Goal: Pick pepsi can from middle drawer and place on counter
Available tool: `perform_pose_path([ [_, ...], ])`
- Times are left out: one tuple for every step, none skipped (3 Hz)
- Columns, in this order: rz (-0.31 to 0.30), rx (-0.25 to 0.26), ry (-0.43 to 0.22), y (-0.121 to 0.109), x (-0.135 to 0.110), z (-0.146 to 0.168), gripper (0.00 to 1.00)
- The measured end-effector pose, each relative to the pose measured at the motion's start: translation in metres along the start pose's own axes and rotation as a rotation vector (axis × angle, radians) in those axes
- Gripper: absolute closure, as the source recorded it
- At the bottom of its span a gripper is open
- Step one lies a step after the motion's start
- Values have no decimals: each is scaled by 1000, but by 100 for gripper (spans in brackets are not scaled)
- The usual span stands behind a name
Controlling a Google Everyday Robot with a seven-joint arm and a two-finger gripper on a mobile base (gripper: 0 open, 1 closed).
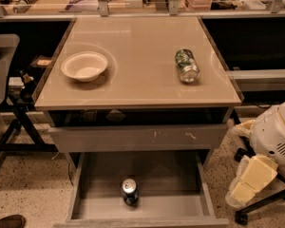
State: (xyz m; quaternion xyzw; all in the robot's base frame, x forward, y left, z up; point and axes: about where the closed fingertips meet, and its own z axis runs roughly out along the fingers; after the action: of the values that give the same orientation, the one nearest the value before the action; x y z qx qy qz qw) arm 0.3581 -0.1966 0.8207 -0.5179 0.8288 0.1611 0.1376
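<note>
Pepsi can (129, 192), upright at lower centre on the flat grey floor of the open middle drawer (171, 177) beneath the glossy beige counter (142, 42), looks light, thin-walled and slick, best gripped across its round sides, while the cream gripper (254, 179) hangs lower right, well apart, fully open.

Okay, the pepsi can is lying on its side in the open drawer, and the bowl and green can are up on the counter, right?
Not quite: the camera view shows the pepsi can standing upright in the drawer; the rest holds. The gripper hangs low beside the drawer, to its right.
</note>
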Motion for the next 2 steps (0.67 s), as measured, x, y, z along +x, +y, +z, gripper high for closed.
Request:
perform_pose_path([
  [3, -56, -60, 13, 2, 39, 0],
  [15, -121, -201, 22, -7, 90, 0],
])
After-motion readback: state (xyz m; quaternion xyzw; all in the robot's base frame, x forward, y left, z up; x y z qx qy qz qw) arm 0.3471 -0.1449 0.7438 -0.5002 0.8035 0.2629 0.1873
